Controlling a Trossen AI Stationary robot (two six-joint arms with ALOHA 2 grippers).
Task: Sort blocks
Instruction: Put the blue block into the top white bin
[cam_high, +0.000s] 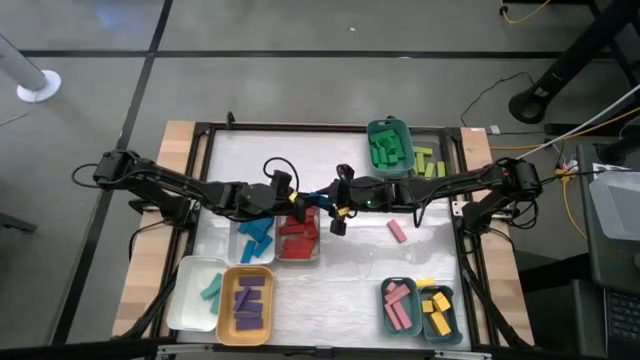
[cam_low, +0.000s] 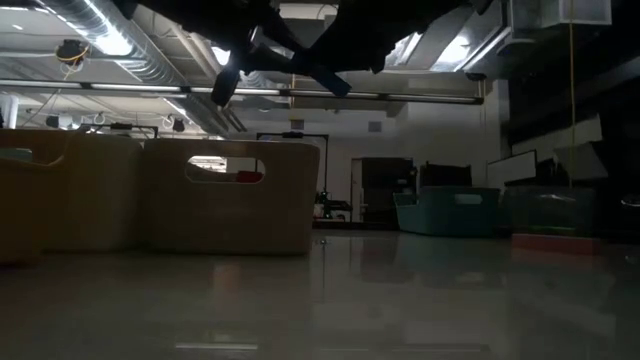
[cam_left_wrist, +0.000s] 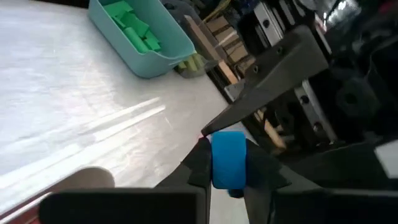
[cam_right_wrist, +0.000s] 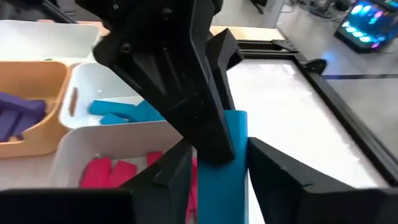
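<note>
Left hand (cam_left_wrist: 225, 171) clamping blue block (cam_left_wrist: 228, 158).

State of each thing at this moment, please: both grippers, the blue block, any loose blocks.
Blue block: off the table, between both grippers.
Left gripper: shut on the blue block.
Right gripper: at the same block, grip unclear.
Pink block: loose on the table, unsorted.
Lime blocks: in the clear tray beside the teal tray.

Blue block (cam_left_wrist: 228, 158) between left gripper's fingers (cam_left_wrist: 196, 163)
</note>
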